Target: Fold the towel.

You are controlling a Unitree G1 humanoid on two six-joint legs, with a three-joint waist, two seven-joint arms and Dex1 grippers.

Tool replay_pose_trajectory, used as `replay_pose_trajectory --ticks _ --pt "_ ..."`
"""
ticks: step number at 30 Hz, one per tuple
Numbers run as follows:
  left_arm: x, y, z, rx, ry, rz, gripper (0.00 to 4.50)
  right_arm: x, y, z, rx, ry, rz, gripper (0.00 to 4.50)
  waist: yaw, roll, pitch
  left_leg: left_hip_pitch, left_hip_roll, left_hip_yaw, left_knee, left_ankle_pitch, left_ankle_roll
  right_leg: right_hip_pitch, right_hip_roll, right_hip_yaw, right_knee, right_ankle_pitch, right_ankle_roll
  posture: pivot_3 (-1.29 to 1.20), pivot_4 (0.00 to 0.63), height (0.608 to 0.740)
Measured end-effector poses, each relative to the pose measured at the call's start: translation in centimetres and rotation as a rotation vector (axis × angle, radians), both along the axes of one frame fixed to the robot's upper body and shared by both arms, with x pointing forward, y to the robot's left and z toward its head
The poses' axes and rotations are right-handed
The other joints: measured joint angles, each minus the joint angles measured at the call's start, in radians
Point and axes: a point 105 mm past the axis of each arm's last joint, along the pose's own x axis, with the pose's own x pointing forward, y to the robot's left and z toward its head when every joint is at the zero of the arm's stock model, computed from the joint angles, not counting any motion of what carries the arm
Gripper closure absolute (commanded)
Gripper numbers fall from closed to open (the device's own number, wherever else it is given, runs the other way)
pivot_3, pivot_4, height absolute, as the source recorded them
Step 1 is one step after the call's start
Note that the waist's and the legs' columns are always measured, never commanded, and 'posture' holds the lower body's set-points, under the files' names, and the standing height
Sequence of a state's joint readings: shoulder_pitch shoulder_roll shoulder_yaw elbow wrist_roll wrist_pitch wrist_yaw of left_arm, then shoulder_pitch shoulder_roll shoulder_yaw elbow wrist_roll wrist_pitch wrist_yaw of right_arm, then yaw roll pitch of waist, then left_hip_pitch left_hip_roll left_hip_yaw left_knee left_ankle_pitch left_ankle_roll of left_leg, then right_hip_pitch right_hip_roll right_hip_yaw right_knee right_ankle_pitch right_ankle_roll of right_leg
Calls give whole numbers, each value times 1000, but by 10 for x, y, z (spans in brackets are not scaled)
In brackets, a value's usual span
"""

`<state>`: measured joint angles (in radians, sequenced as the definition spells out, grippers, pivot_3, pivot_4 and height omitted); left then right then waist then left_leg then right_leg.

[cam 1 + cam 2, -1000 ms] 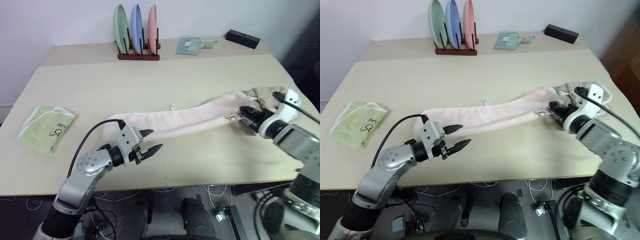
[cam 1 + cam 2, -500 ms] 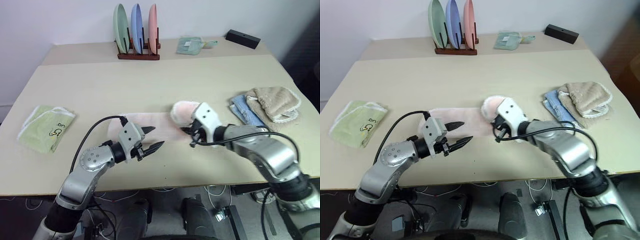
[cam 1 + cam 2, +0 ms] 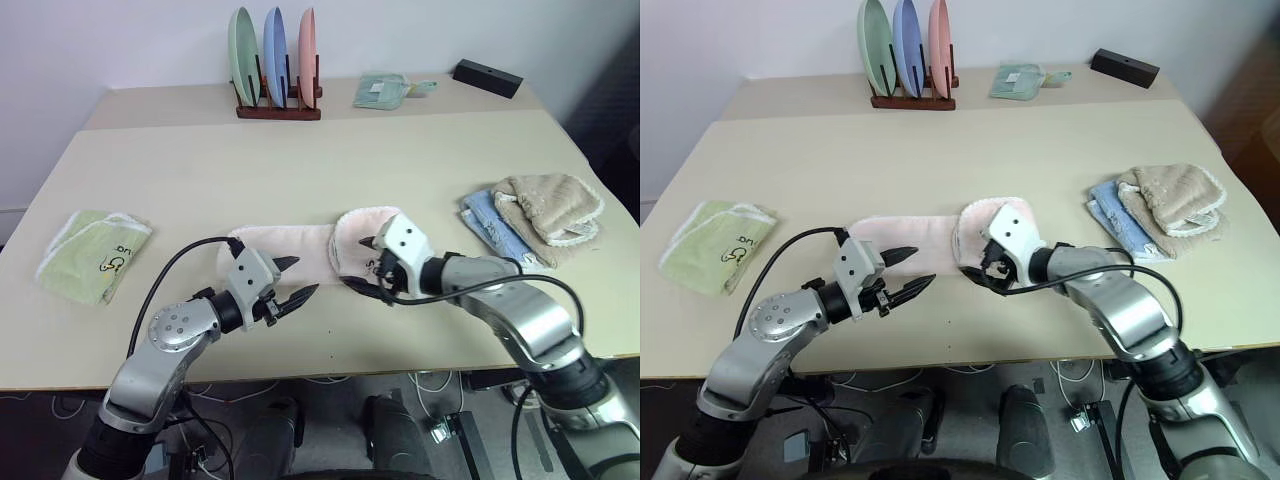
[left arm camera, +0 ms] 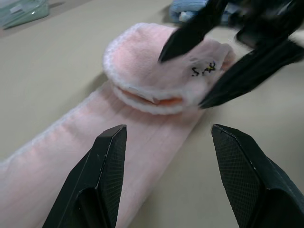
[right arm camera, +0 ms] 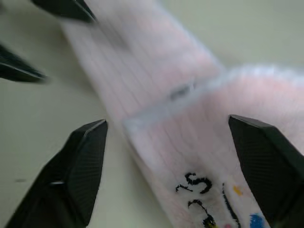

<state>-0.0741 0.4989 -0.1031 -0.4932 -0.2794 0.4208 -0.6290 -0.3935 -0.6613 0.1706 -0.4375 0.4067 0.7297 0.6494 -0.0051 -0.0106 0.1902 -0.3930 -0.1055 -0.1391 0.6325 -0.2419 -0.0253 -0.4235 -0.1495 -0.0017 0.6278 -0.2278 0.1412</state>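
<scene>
Observing: you see the pink towel [image 3: 300,250] lying on the beige table [image 3: 300,160], near its front edge, between the two grippers.
Towel shape: its right end is doubled back over the strip, making a rounded flap [image 3: 985,225]; the left part lies flat in one long band.
Towel logo: a small dark embroidered mark [image 5: 194,187] sits on the folded flap, close to the right gripper.
Right gripper [image 3: 365,265]: you find its two black fingers spread wide, one on each side of the flap's end, not pinching the cloth.
Left gripper [image 3: 297,281]: its fingers stand apart with nothing between them, just in front of the strip's left part, tips aimed toward the fold.
Contact: you cannot tell whether either gripper's tips touch the terry.
Green towel [image 3: 92,254]: folded, far left on the table, well apart from the pink one.
Blue and beige cloths [image 3: 535,215]: piled at the right edge.
Plate rack [image 3: 275,60]: three upright plates at the back, with a small pale green dustpan [image 3: 385,90] and a black box [image 3: 485,76] to its right.
</scene>
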Motion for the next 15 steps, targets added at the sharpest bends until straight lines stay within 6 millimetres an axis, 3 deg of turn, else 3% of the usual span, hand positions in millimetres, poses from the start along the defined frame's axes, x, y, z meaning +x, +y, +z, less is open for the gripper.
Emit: replay_pose_trajectory --ticks 4,8,9,11,15 --pt "7 15 5 -17 -9 61 1615 13 -20 24 89 -50 -88 2095 -6 0 0 1 0 0 0 0 0 0 0 0 1 0 0 0 150 737" --pt "11 26 6 -27 -7 107 1615 36 -32 15 41 -71 -186 4192 -5 0 0 1 0 1 -1 0 0 0 0 0 0 0 0 0 150 737" --pt "13 29 5 -34 0 123 1615 43 -33 8 19 -74 -206 4423 -6 0 0 1 0 1 -1 0 0 0 0 0 0 0 0 0 150 737" --pt "14 36 2 -51 13 153 1615 56 -30 -7 15 -58 -234 4423 -9 0 0 1 0 1 -1 0 0 0 0 0 1 0 0 0 150 737" --pt "12 41 -7 -52 44 179 1615 61 -15 -43 -29 5 -192 4423 -6 0 0 1 0 0 -1 0 0 -1 0 0 1 0 -1 0 150 737"
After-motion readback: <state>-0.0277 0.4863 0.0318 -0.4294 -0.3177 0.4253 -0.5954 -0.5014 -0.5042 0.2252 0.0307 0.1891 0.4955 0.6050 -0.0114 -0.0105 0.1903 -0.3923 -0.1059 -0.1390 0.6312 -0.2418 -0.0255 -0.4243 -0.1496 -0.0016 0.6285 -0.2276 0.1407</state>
